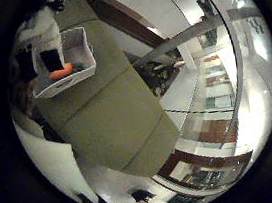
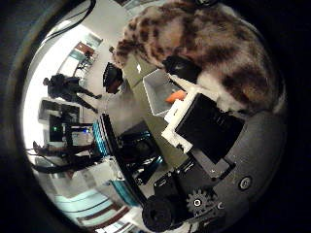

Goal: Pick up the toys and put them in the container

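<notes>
So the main thing here is a fuzzy plush toy with brown-and-tan leopard-style spots and a paler cream patch [image 2: 204,43], and it's pressed right up against the palm, filling a big chunk of the thumb side view. The fur looks soft and shaggy, with dark blotches over a sandy base and whiter fluff where it meets the robot parts. The white-and-black robot hand [image 2: 204,131] has its blocky finger segments lying against the plush, with a black fingertip tucked into the fur, so it looks like the fingers are wrapped on the toy and holding it. I can't see every finger, though.

The white rectangular plastic container [image 1: 78,48] sits on a long olive-green table top [image 1: 113,119], near one end of it. Inside there's an orange carrot-shaped toy [image 1: 61,71] lying against the wall, and the dark square next to it is the hand's own black fingertip in front of the bin. Seen from the little finger side, the bin is off at about 10 o'clock from the middle of the table surface, well apart from the palm. The plush is up above the table, not in the bin.
</notes>
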`<state>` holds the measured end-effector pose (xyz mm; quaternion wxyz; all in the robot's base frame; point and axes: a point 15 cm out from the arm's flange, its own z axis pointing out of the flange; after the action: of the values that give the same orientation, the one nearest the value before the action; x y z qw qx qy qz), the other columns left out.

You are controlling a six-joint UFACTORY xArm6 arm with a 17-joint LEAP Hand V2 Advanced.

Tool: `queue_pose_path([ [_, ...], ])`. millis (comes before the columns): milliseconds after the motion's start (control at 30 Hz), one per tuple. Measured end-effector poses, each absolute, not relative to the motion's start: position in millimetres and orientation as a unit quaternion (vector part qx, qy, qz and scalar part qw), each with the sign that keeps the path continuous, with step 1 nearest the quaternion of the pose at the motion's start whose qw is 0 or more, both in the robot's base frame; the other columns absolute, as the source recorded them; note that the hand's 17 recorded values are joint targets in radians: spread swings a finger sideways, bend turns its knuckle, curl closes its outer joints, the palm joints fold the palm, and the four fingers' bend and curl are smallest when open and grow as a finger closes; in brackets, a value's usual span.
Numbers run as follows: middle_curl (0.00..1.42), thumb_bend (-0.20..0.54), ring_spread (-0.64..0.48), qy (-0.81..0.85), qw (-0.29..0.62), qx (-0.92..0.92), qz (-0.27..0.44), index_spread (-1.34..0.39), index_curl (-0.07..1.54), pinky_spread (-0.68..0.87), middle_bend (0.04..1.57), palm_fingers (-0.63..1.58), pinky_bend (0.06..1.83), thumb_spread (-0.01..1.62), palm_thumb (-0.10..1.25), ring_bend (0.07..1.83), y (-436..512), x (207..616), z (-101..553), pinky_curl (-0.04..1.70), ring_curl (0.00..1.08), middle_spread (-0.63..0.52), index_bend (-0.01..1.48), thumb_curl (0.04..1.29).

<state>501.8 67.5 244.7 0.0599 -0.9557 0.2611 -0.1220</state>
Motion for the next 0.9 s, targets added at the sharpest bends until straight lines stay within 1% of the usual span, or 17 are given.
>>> queue_pose_path([
  [233,0.73,-0.013,-0.25,0.240,0.067,-0.962,-0.111,-0.22,0.80,-0.19,1.38,1.13,1.40,1.02,1.07,1.27,122,491,235,0.82,0.89,-0.12,1.19,0.58],
  [500,0.73,-0.014,-0.25,0.227,0.061,-0.968,-0.086,-0.22,0.79,-0.19,1.38,1.13,1.39,1.02,1.07,1.27,159,481,205,0.83,0.90,-0.12,1.19,0.59],
  [900,0.74,-0.015,-0.26,0.223,0.059,-0.970,-0.077,-0.22,0.79,-0.19,1.38,1.12,1.39,1.01,1.08,1.28,184,489,155,0.84,0.90,-0.12,1.18,0.61],
])
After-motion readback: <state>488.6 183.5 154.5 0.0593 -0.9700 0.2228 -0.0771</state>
